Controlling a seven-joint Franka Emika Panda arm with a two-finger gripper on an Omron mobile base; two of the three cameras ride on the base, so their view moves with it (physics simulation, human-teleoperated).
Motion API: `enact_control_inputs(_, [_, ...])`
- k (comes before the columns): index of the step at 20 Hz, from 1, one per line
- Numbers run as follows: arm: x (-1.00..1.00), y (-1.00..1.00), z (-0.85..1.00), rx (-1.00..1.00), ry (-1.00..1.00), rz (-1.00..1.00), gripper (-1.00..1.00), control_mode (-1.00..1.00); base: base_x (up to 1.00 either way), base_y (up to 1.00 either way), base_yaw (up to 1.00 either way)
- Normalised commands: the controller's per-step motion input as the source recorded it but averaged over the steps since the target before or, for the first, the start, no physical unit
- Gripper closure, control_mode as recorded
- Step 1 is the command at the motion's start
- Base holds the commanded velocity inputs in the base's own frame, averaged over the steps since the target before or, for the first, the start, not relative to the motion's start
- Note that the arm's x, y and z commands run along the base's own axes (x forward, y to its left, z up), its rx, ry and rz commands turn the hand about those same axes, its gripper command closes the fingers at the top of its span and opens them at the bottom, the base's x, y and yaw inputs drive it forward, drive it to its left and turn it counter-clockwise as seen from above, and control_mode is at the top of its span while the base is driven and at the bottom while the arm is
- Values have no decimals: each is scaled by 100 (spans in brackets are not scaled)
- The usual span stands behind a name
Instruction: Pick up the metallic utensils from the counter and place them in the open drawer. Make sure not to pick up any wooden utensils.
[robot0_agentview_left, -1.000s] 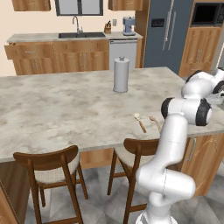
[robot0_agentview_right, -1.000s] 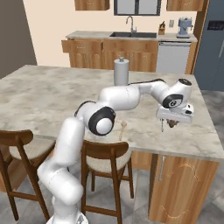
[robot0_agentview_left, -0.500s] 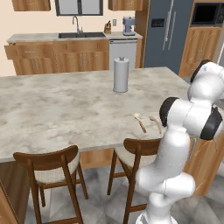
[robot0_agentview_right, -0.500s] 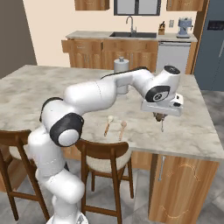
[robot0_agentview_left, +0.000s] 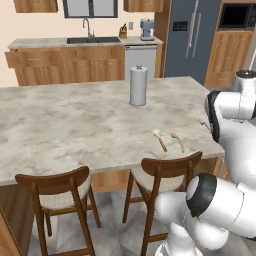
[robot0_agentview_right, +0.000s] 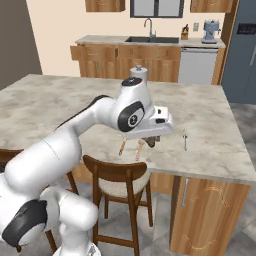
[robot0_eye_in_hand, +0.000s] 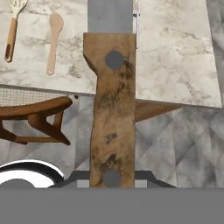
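The wooden spoon and the white-headed utensil lay unmoved near the bench (robot0_agentview_right: 60, 105) edge. Since the earlier frame, the gripper (robot0_agentview_right: 151, 141) had swung left over them, clenched on the knife (robot0_eye_in_hand: 111, 92). The fork (robot0_agentview_right: 185, 140) remained on the bench, right.

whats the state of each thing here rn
knife, gripped in the jaws, lifted off the counter
jaws, shut on the knife handle
fork, lying flat on the counter near its edge
wooden spoon and white-headed utensil, both lying flat on the counter, untouched
paper towel roll, standing upright
drawer, pulled open at the far cabinets
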Motion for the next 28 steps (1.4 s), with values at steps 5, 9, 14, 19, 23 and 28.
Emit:
enact_control_inputs(5, [-95,96,0,-7,-21,0,100,-100,0,0,0])
enact_control_inputs(9, [-58,48,49,8,-24,-4,100,-100,0,0,0])
enact_control_inputs(14, [-34,24,67,6,1,-4,100,-100,0,0,0])
enact_control_inputs(19, [-22,15,16,19,3,0,100,-100,0,0,0])
enact_control_inputs(23, [-18,3,24,21,16,3,100,-100,0,0,0])
enact_control_inputs(28, [-12,10,1,16,14,7,100,-100,0,0,0])
